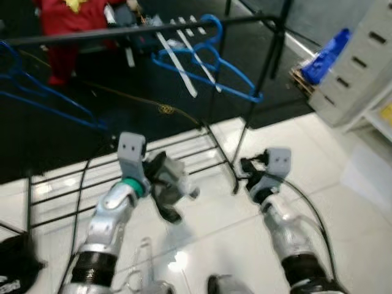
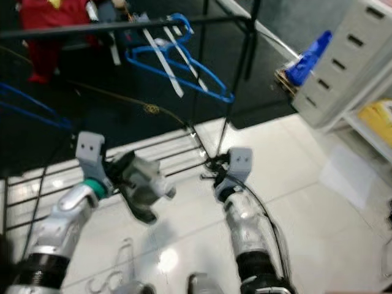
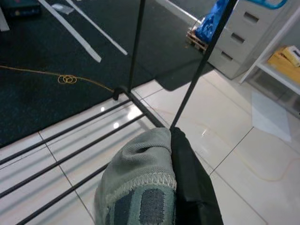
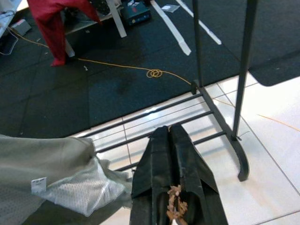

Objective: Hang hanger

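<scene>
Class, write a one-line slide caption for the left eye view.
Left hand holds grey cloth below a rack rail with a blue hanger.

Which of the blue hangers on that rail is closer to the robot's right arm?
The blue hanger near the rail's right end, by the upright post. The other blue hanger hangs far to the left.

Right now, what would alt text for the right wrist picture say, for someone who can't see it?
The right hand, its two black fingers pressed together, points at the black base rails of a clothes rack on white tile. Grey fabric bunches beside it; a red garment hangs over the dark carpet beyond.
</scene>
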### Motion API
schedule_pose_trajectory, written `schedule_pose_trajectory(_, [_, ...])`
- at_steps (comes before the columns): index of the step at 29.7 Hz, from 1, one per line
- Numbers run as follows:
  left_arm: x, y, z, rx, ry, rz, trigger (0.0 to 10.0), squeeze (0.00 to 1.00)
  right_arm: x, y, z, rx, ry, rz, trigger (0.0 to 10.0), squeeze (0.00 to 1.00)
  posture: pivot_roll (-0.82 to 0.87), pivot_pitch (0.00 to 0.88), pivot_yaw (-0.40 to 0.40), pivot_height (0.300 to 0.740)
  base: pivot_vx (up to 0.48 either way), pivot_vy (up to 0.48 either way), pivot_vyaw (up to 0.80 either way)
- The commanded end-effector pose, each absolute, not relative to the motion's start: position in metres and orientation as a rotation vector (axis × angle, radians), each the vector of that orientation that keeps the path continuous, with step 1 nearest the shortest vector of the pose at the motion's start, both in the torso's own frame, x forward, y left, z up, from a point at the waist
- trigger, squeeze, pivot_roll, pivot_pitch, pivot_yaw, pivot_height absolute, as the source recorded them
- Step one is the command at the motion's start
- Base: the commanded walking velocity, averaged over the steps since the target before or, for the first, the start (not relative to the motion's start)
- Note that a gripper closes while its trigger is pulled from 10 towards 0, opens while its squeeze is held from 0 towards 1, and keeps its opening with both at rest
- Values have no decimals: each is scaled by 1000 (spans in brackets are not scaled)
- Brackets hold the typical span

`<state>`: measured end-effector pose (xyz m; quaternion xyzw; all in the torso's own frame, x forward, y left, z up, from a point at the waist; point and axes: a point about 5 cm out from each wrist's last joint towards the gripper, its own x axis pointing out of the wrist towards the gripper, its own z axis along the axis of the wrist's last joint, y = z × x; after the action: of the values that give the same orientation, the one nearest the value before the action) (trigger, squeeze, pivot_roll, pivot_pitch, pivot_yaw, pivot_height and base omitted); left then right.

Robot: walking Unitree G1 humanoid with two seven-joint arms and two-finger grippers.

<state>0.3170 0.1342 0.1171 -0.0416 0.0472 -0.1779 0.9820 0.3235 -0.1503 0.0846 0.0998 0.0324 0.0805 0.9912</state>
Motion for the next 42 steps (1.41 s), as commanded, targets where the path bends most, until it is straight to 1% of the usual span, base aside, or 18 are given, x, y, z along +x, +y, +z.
schedule_pose_trajectory(1, [315, 131, 112, -84, 110, -365, 10000, 0, 319, -156, 76, 205, 98, 141, 10000, 0, -39, 82, 36, 740, 0, 0, 0])
schedule_pose_trajectory(13, [316, 135, 111, -69, 128, -330, 10000, 0, 319, -156, 76, 207, 99, 142, 10000, 0, -42, 90, 38, 740, 0, 0, 0])
schedule_pose_trajectory(32, [317, 137, 111, -69, 140, -315, 10000, 0, 319, -156, 76, 208, 103, 140, 10000, 0, -41, 98, 40, 740, 0, -373, 0])
schedule_pose_trajectory(36, [318, 139, 107, -101, 186, -303, 10000, 0, 319, -156, 76, 207, 104, 139, 10000, 0, -42, 98, 39, 740, 0, 190, 0])
schedule_pose_trajectory(40, [318, 139, 106, -105, 191, -301, 10000, 0, 319, -157, 76, 207, 104, 138, 10000, 0, -43, 99, 40, 740, 0, 480, 0])
schedule_pose_trajectory(42, [318, 139, 106, -98, 190, -291, 10000, 0, 319, -157, 76, 206, 104, 137, 10000, 0, -42, 99, 40, 740, 0, 0, 0])
